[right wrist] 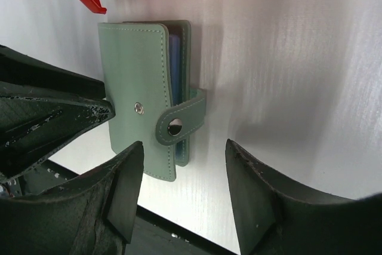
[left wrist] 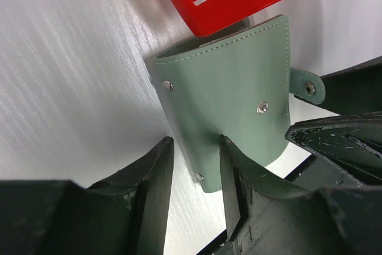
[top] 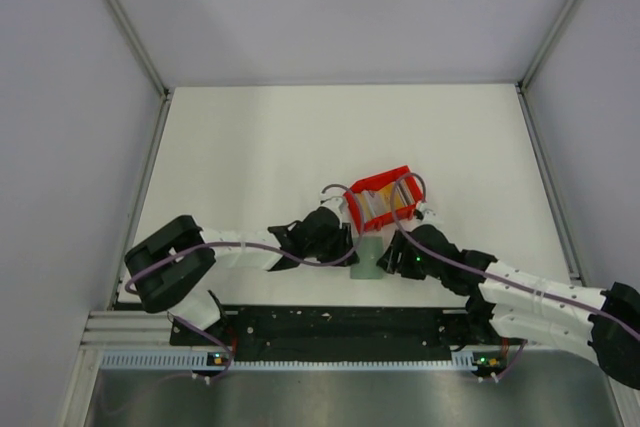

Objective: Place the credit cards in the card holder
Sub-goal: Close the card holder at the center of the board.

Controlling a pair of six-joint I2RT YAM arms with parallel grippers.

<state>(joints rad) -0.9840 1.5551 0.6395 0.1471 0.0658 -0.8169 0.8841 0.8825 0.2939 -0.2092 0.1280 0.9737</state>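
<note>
The card holder point(left wrist: 233, 82), a small grey-green stitched leather folding wallet, rests on the white table with one lower corner reaching in between the left gripper's point(left wrist: 196, 147) jaws. These stand partly open, bare table showing on one side of the corner, so nothing looks clamped. Just beyond the jaws, past the wallet's far edge, sits the red plastic bin point(top: 378, 184). The right gripper point(right wrist: 185, 147) holds nothing, its jaws spread wide, and the wallet's near edge lies just ahead of the gap between them. The credit cards point(top: 383, 205) appear as thin tan and whitish slips inside the bin, well beyond both sets of jaws; a blue one seems to be in the holder. The closing strap point(right wrist: 179, 120) curls round the open side, off its metal snap stud point(right wrist: 138, 108). The step in hand seems to be opening the wallet; next, one gripper probably must pin the back cover while the other lifts the front. No brand or writing is legible.
</note>
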